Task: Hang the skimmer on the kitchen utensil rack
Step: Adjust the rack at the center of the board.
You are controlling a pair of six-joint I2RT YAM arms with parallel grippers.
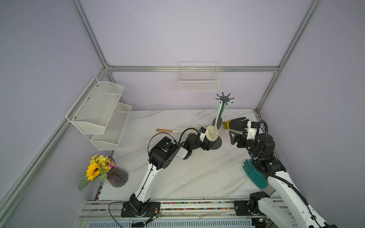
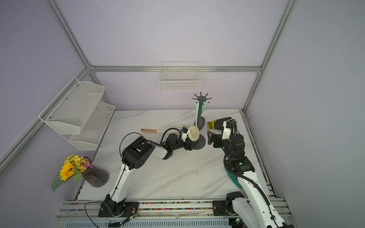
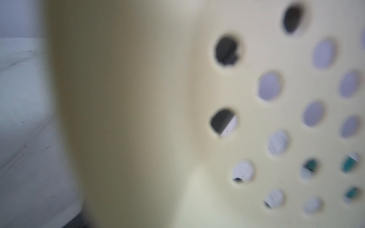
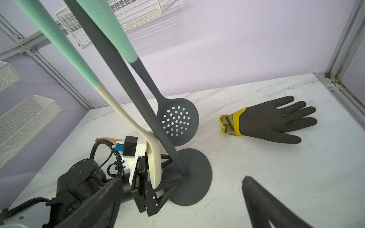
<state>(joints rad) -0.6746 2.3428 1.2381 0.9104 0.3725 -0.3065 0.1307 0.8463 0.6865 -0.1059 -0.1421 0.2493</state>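
One cream skimmer (image 1: 212, 133) on rack (image 1: 224, 97), likely light, stiff: hold handle (image 1: 218, 110). Left gripper (image 4: 171, 170) straddles head (image 4: 156, 167), grip unclear; right gripper (image 1: 238, 135) spread.

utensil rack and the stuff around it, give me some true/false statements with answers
The cream skimmer and the grey skimmer both reach up to the crown of the kitchen utensil rack. True.
The black glove hangs on the rack. False: it lies on the table.
The right hand grips the grey skimmer. False: it is open and empty.
The left hand's jaws stand either side of the cream skimmer's bowl. True.
A wooden-handled utensil lies on the table. True.
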